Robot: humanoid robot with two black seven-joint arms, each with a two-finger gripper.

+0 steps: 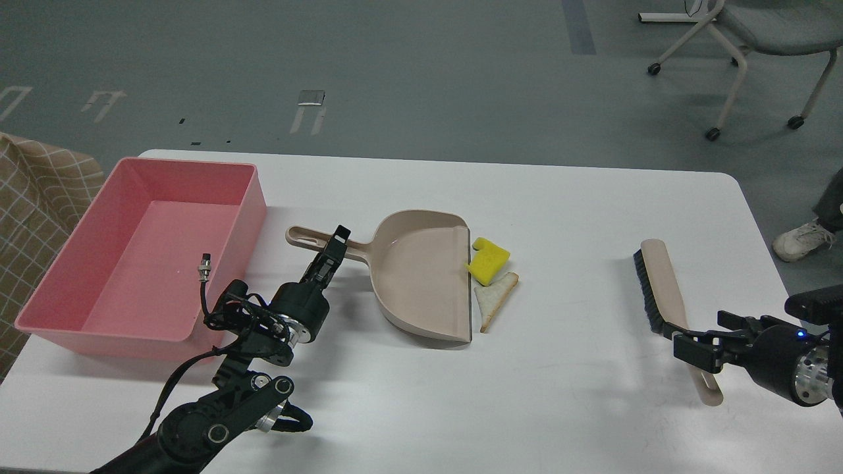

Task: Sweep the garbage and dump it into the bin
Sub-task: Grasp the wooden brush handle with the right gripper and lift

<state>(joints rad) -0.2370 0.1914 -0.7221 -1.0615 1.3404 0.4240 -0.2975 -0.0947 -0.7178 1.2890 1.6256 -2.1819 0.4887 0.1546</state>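
Note:
The garbage lies at the beige dustpan's (421, 276) open edge: a yellow notched sponge chunk (489, 260) and a whitish triangular bread slice (495, 296) just below it. The pink bin (251, 201) stands at the table's left, with nothing in it. My left gripper (332, 247) sits on the dustpan's handle and looks shut on it. A beige brush (658, 283) with black bristles lies at the right. My right gripper (691, 343) is open, its jaws either side of the brush's handle.
The white table (566, 210) has rounded far corners. A checked cloth (33, 197) hangs off its left side. A wheeled chair (757, 39) stands at the far right and a person's white shoe (803, 240) is by the right edge.

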